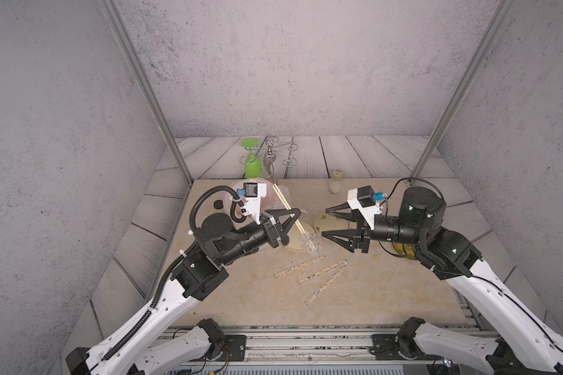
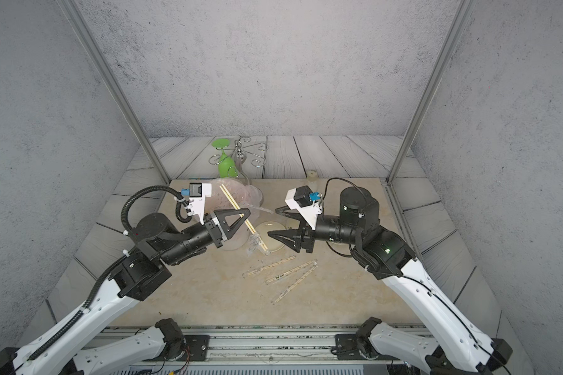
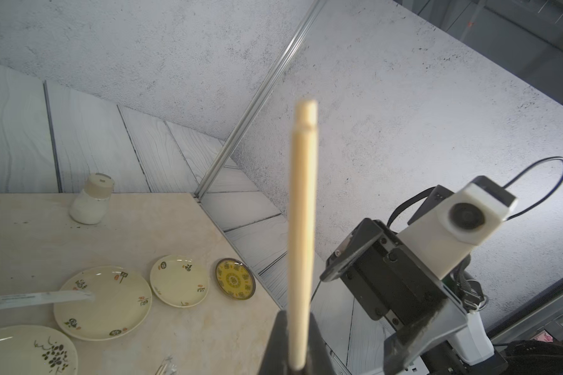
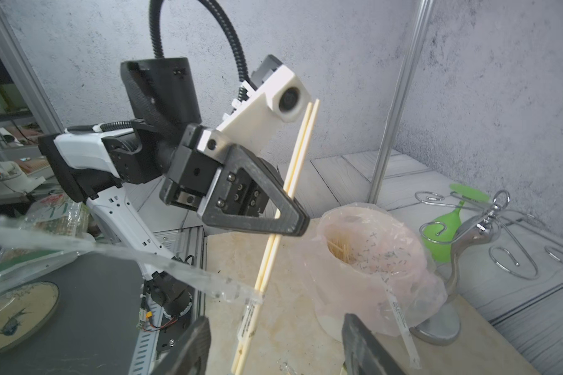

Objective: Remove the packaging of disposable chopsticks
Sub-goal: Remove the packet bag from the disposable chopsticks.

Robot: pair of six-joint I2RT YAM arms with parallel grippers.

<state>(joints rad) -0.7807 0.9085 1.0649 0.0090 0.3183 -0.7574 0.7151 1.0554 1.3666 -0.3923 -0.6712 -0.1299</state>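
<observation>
While chopsticks are clamped in left fingers, bunched packaging should be pinched by wide-open right fingers, pulled straight off.

Three wrapped chopstick pairs lie on the table before the plates, the bagged bin behind them leftward.
</observation>
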